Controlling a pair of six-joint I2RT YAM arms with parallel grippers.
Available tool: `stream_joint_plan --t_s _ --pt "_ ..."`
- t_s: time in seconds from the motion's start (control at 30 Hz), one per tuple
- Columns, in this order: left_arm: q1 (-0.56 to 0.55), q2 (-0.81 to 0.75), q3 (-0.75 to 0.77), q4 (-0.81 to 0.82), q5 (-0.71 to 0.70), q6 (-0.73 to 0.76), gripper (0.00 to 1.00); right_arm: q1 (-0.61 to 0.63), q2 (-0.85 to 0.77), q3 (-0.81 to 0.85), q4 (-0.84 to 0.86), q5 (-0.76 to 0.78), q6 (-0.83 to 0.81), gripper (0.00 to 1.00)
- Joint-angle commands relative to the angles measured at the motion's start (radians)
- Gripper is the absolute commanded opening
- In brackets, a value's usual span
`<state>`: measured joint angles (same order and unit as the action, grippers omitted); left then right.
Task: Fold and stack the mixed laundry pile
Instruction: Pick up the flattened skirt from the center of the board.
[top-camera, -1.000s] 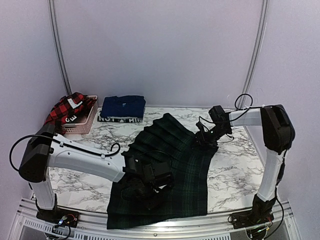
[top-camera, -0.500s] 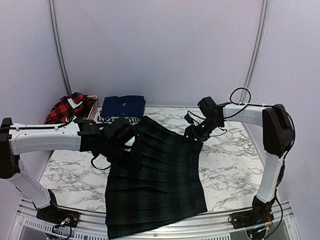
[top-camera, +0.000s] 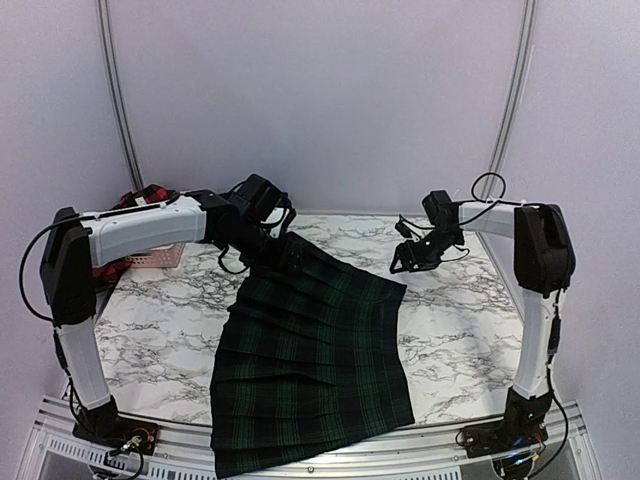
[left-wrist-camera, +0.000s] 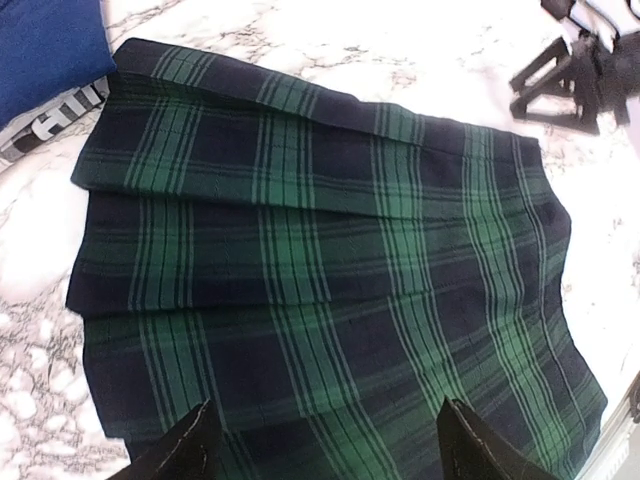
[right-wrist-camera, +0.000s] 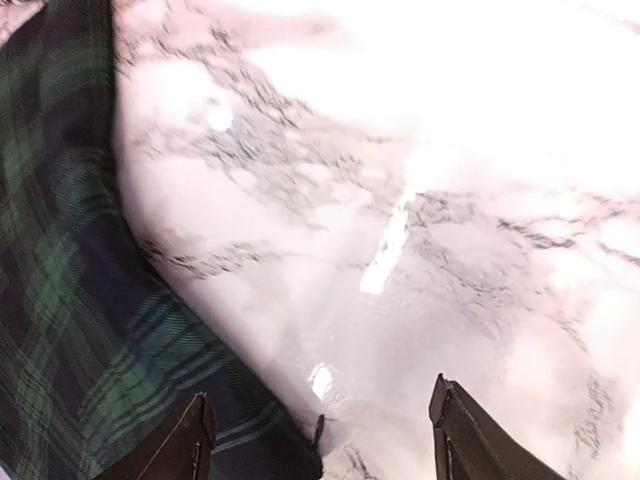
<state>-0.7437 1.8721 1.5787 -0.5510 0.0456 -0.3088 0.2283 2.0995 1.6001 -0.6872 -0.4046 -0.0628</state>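
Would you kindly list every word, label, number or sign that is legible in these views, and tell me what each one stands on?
On the navy garment, the lettered band along its edge: only fragments of letters show in the left wrist view, cut off and blurred, so it is not readable.
On the dark green plaid piece and the marble table: no text visible.

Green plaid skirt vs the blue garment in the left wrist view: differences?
Pattern: the green plaid skirt has dark green and navy checks. The blue garment is plain blue with a white lettered band.
Extent: the skirt lies spread out, pleated, across most of the view. Only a corner of the blue garment shows, cut off at the upper left edge.
Shared: both rest on the marble table.
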Motion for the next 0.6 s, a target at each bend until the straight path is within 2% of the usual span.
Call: stream_joint_plan --t_s 0.0,0.1,0.2,0.33,0.4,0.5,0.57 --pt "0.047 0.039 0.066 -0.017 0.065 0.027 0.77 0.001 0.054 0.045 -0.058 -0.056 -0.088 0.7" --pt "0.072 0.045 0.06 -0.016 0.071 0.025 0.78 -0.001 0.077 0.035 -0.05 -0.149 -0.106 0.69" --pt "0.095 0.045 0.045 -0.015 0.073 0.021 0.78 -0.001 0.111 0.035 -0.062 -0.17 -0.122 0.64" --pt "0.12 0.018 0.018 -0.014 0.055 0.02 0.78 -0.001 0.143 0.038 -0.064 -0.232 -0.119 0.46" --pt "0.135 -0.002 0.002 -0.014 0.049 0.016 0.78 0.0 0.15 0.06 -0.077 -0.244 -0.117 0.4" --pt "0.154 -0.031 -0.026 -0.011 0.046 0.015 0.79 0.0 0.136 0.088 -0.086 -0.244 -0.107 0.22" --pt "0.166 -0.048 -0.042 -0.01 0.036 0.018 0.79 0.001 0.121 0.112 -0.097 -0.244 -0.1 0.04"
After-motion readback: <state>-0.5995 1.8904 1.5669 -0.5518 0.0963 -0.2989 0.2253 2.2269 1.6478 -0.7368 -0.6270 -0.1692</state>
